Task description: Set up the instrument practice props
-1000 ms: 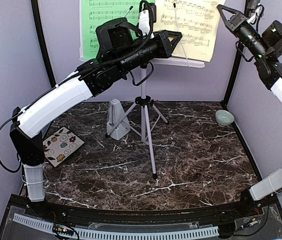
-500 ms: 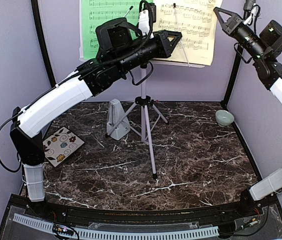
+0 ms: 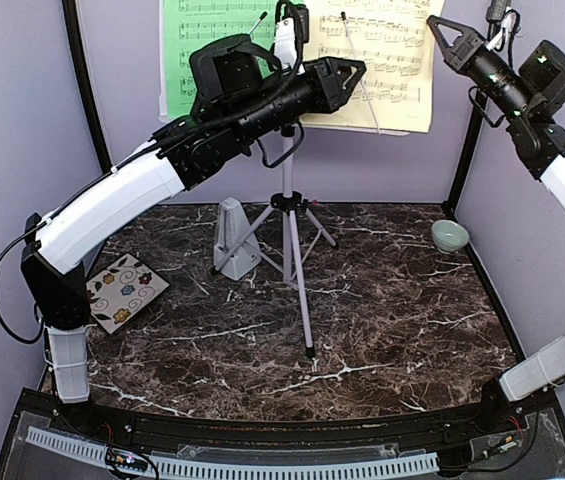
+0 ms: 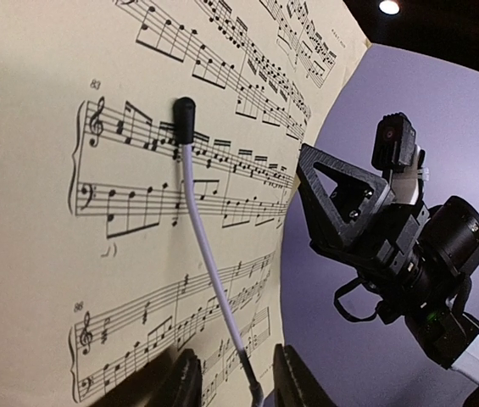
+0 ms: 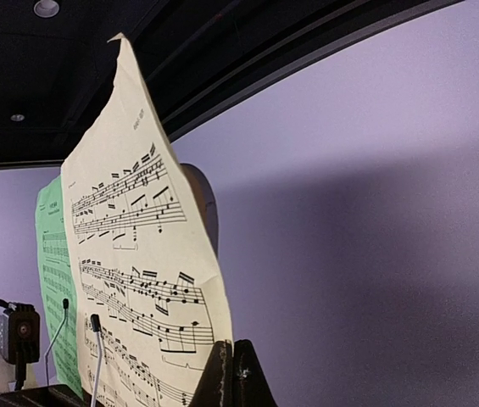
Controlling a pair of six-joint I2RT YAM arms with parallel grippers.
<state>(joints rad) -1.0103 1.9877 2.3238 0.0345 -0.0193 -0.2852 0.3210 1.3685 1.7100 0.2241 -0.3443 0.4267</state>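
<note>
The white tripod music stand stands mid-table with the green sheet and the pale-yellow sheet on its desk. My left gripper is open at the desk's lower edge. Its fingers straddle the stand's white retaining wire without touching it, and the wire lies across the pale-yellow sheet. High at the right, my right gripper is shut on that sheet's right edge. The grey metronome sits left of the tripod.
A floral tile lies at the left of the marble table. A small pale-green bowl sits at the back right. Purple walls close in behind and on both sides.
The left gripper has opened and let go of the retaining wire, which now rests against the yellow sheet. The right gripper shifted slightly left, and the sheet hangs straighter.
</note>
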